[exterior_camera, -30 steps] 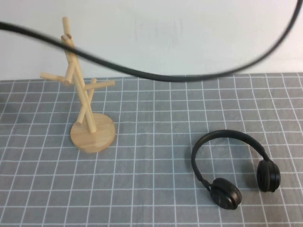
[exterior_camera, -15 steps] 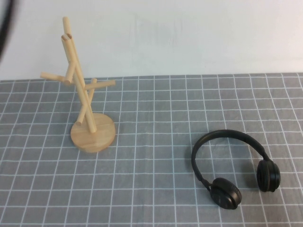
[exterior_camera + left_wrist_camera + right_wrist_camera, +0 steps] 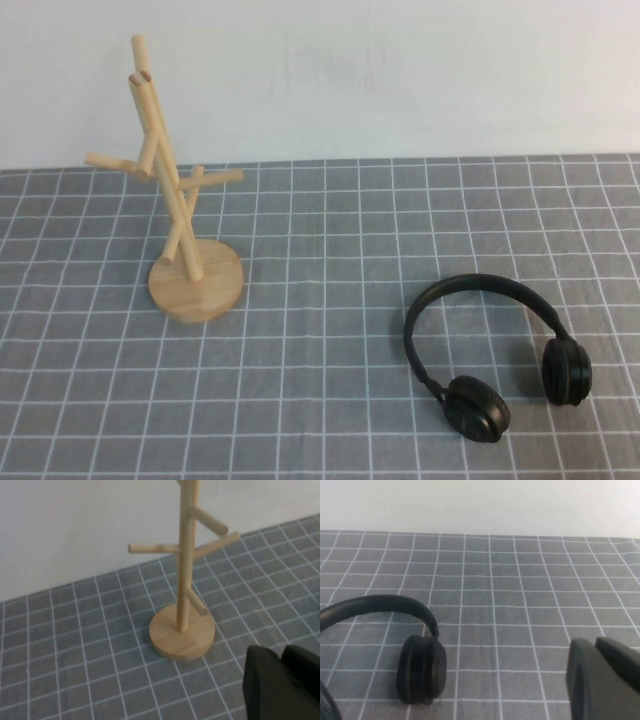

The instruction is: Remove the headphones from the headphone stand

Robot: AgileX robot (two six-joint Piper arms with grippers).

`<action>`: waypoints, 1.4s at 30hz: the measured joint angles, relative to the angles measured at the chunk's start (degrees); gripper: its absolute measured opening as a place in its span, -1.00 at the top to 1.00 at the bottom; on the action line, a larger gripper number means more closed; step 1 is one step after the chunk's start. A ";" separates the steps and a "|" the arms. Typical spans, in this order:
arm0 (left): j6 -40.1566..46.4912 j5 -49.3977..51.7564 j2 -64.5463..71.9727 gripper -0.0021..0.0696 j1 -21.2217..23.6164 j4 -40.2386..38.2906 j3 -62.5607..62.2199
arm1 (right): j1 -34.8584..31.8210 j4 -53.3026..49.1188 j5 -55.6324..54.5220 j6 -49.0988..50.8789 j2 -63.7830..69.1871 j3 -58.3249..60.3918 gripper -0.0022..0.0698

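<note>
The headphones (image 3: 478,407) are matte black and lie flat on the grey gridded mat at the front right, apart from the stand. One ear cup and part of the headband show in the right wrist view (image 3: 422,669). The headphone stand (image 3: 196,285) is light wood and stands upright at the back left with bare pegs. It also shows in the left wrist view (image 3: 185,580). My left gripper (image 3: 281,656) is nearly shut, on the near side of the stand's base. My right gripper (image 3: 595,646) is shut and empty, beside the headphones. Neither gripper shows in the high view.
The grey mat with white grid lines (image 3: 320,380) covers the table. A white wall (image 3: 400,70) rises behind its far edge, just behind the stand.
A black cable that crossed the top of the high view one second ago has swung out to the left and is gone. The headphones and the stand have not moved.
</note>
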 joint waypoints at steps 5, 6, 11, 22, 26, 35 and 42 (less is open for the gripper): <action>-3.21 -4.84 -1.88 0.82 0.00 0.00 8.31 | 0.00 0.00 0.00 0.00 0.00 0.00 0.96; -3.45 -6.26 -1.88 0.82 0.00 -0.29 9.08 | 0.00 0.00 0.00 0.00 0.00 0.00 0.96; -4.21 -11.63 -1.88 0.82 0.00 -2.64 9.78 | 0.00 0.00 0.00 0.00 0.00 0.00 0.96; -2.47 -10.73 -3.44 0.82 0.00 -1.96 11.98 | 0.00 0.00 0.10 0.00 0.00 0.00 0.96; -0.65 -14.30 -8.91 0.82 0.81 -2.59 15.28 | 0.00 0.00 0.10 0.00 0.00 0.00 0.96; 5.28 -21.80 -27.23 0.82 19.21 -17.70 29.06 | 0.00 0.00 0.10 0.00 0.00 0.00 0.96; 19.54 -36.80 -28.82 0.82 38.88 -33.95 40.95 | 0.00 0.00 0.10 0.00 0.11 0.00 0.96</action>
